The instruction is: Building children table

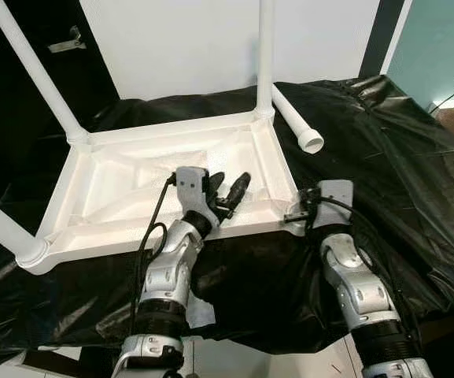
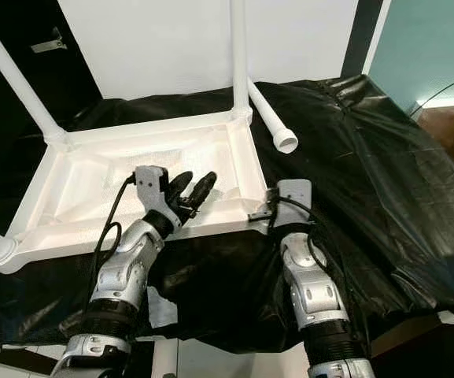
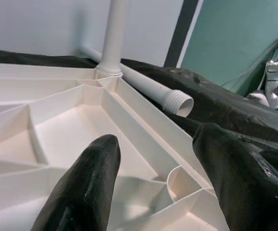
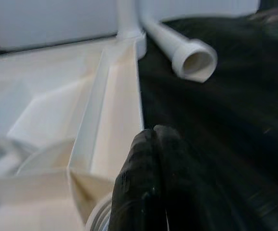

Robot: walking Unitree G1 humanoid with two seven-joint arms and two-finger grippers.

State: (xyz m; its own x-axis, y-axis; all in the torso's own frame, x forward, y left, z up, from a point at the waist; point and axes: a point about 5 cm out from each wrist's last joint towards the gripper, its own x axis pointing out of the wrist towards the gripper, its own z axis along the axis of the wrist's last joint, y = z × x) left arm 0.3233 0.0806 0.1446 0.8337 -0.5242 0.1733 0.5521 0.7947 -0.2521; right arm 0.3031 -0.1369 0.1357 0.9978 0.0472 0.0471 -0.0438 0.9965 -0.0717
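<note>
White plastic tabletop [image 1: 132, 197] lay upside down on the black-draped surface [image 1: 400, 173], three legs up.

Left claw [image 1: 228, 189], released, hovered over its underside; right claw [image 4: 151, 159], clenched empty, sat beside the legless corner socket at five o'clock; the loose leg [image 1: 297, 122] lay at two o'clock.

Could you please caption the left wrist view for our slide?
Open left end effector hovering over the upturned white tabletop, loose leg beyond.

Head stereo pair looking down, wrist cameras close, all sharing the upturned table [image 1: 164, 189]
</note>
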